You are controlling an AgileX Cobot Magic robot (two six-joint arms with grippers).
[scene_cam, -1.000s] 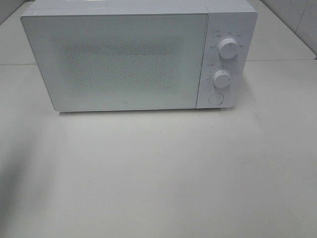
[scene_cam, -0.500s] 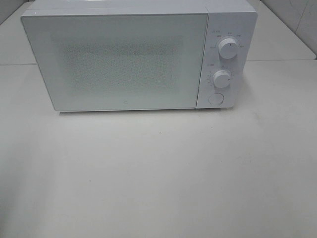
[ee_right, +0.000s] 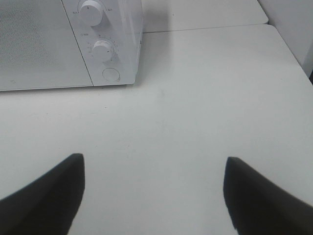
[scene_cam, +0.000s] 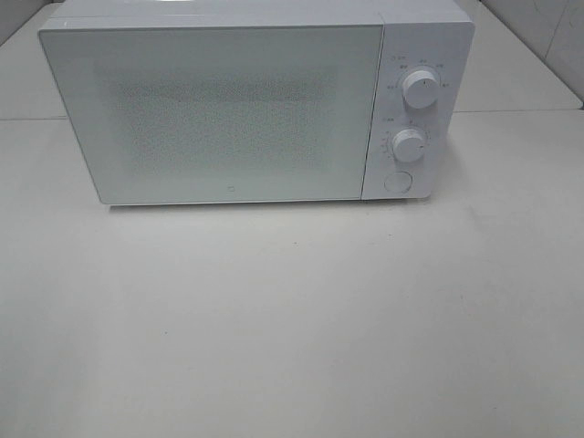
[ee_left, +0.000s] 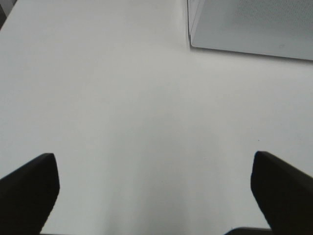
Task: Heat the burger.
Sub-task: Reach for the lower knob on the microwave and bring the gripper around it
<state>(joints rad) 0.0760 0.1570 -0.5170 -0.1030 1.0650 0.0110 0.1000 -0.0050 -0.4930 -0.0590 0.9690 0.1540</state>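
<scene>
Left tool (ee_left: 154, 159): dark fingers spread wide, gripping nothing, over the pale white counter (scene_cam: 292, 319). Boxy white microwave oven (scene_cam: 228, 109) at counter rear, frosted door shut, two round white knobs (scene_cam: 420, 88) at its right. The burger shows in no view. Right tool (ee_right: 154, 160): spread wide, empty.

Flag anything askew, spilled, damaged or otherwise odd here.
Nothing is spilled or damaged. The microwave sits square on the table, door shut. Only oddity: the burger shows in no view, and the speckled door hides the inside. The left pincer and right pincer hang open, holding nothing.
</scene>
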